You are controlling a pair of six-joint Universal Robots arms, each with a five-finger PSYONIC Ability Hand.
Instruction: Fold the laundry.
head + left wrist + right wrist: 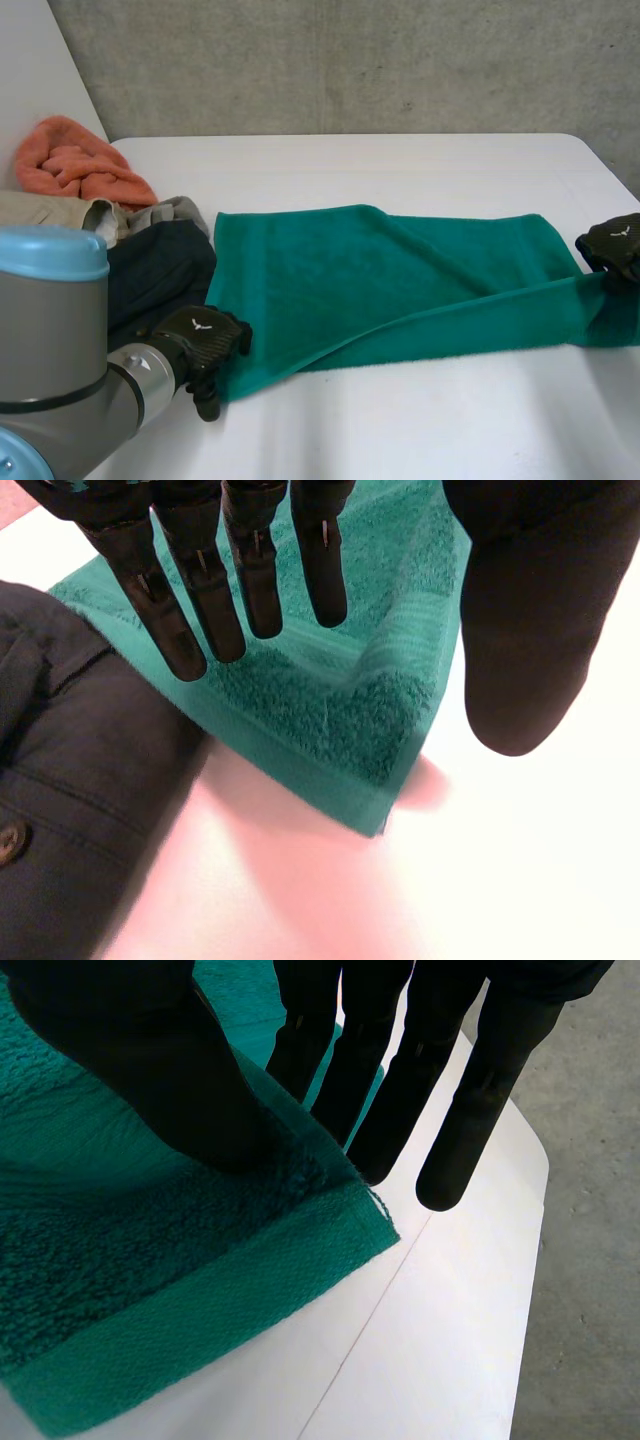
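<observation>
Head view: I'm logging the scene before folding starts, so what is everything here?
green towel: one, green, across the table's middle
dark garment: one, navy, beside the towel's left end
beige garment: one, beige, behind the dark garment
grey garment: one, grey, beside the beige garment
orange cloth: one, orange, far left
table: one, white
wall: grey concrete, behind
left hand: black, open over the towel's near left corner
right hand: black, pinching the towel's right end
</observation>
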